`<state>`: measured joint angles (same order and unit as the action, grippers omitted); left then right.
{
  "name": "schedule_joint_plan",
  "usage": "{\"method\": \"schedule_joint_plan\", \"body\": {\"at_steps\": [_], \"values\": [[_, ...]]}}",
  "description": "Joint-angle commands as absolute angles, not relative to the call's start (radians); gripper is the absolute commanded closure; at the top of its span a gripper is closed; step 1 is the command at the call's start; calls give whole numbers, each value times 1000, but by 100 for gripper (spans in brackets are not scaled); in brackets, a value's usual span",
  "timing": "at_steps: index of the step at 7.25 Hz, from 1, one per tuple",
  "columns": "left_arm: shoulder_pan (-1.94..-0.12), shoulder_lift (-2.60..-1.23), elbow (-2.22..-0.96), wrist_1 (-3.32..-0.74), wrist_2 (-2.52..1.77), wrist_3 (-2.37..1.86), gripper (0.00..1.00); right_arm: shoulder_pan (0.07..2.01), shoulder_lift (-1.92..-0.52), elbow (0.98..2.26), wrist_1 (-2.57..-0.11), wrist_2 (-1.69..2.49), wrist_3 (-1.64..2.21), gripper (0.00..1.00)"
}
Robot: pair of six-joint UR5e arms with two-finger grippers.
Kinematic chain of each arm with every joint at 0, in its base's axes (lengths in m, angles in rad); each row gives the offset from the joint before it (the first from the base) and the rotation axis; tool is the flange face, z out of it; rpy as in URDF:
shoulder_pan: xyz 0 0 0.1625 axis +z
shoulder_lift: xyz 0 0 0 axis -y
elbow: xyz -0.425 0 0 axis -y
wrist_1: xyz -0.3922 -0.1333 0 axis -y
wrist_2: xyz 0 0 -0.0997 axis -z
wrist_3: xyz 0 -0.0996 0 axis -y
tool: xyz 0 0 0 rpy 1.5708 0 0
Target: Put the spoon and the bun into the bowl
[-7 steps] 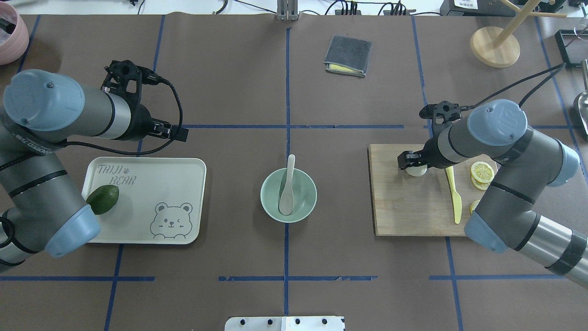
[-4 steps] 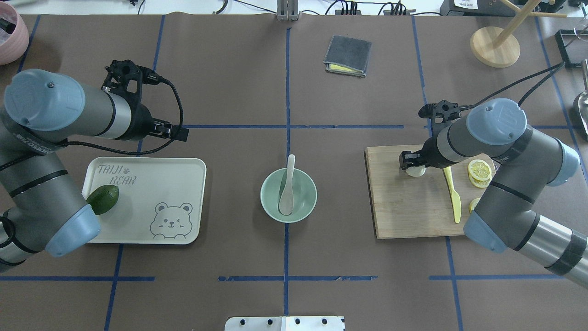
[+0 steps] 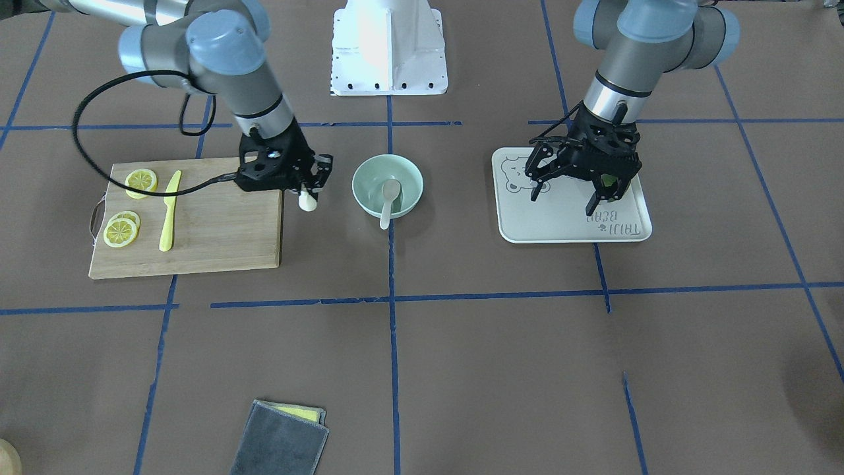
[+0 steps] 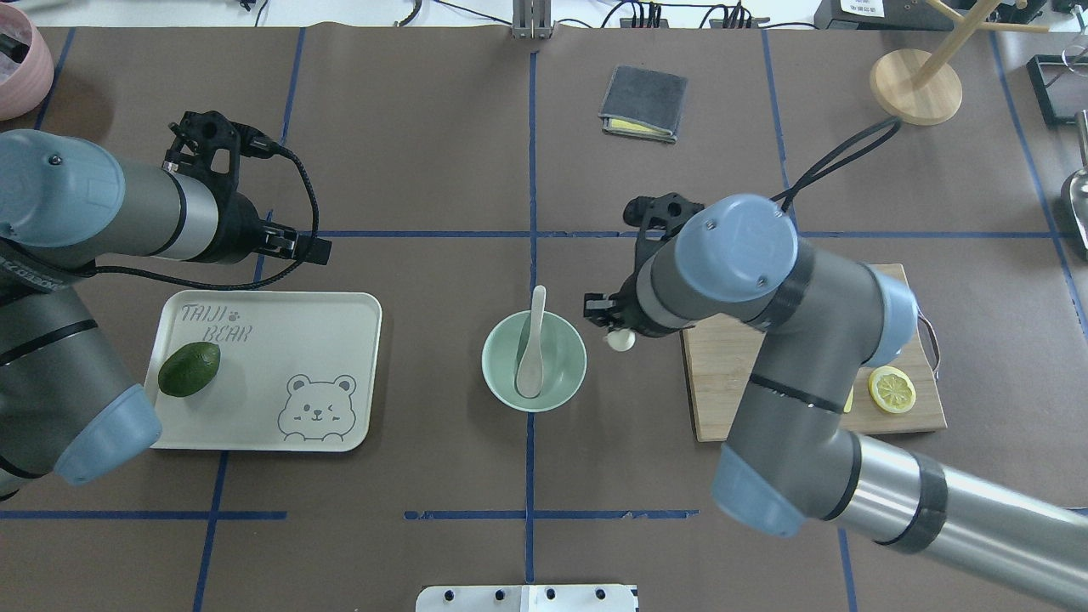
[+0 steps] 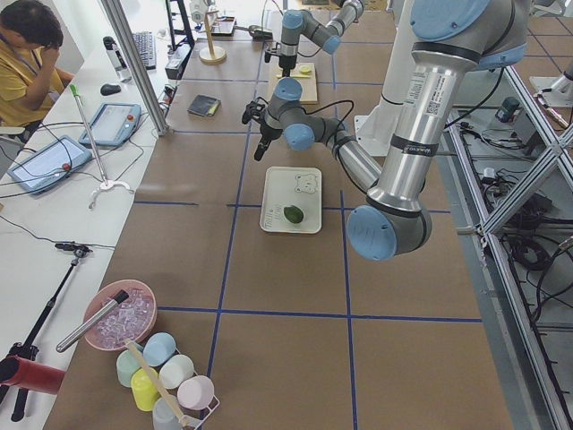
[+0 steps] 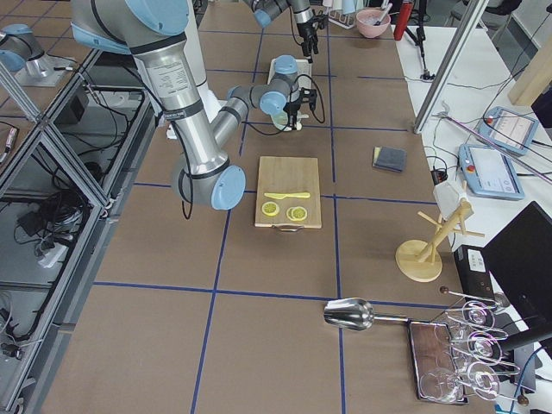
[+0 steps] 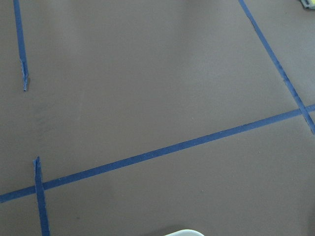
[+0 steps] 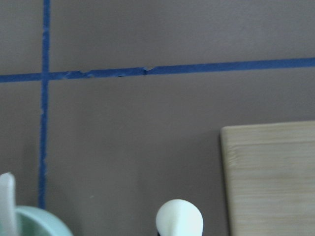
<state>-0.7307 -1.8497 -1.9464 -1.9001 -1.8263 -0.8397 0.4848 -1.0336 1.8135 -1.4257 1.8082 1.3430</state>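
My right gripper [image 4: 614, 330] holds the bun [image 4: 620, 340] over a narrow strip of bare table [image 4: 612, 408]. The bowl [image 4: 573, 374] is just beside on one side, the cutting board [image 4: 718, 391] on the other. In the bowl the spoon [image 4: 530, 361] takes the middle and its handle passes over the far rim. The side nearest my claw is open. My left gripper [image 3: 564, 201] hangs just beyond the tray's far edge, well apart.

Grey tubular arms [image 4: 786, 399] with pale-blue joint caps [image 4: 748, 242] and black cables [image 3: 74, 125].

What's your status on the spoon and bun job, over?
Right gripper shut on bun, held between cutting board and bowl, short of the rim. Left gripper open, raised near tray. Spoon already in bowl. Nothing between bun and bowl.
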Motion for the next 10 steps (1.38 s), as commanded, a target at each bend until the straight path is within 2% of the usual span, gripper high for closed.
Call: {"method": "schedule_joint_plan", "body": {"at_steps": [1,3,4,5,10], "values": [[-732,-1842,-1953,-1901,-1827,-838,1,384,-939,1789,-1431,1718,1454,86],[-732,-1848,-1947,-1901,-1824,-839,1,380,-934,1773,-1430,1718,1453,63],[-732,-1848,-1947,-1901,-1821,-841,1,380,-933,1773,-1428,1718,1451,36],[-732,-1847,-1947,-1901,-1821,-842,1,380,-933,1773,-1428,1718,1448,26],[-730,-1844,-1945,-1901,-1819,-856,1,380,-931,1753,-1390,1715,1450,26]]}}
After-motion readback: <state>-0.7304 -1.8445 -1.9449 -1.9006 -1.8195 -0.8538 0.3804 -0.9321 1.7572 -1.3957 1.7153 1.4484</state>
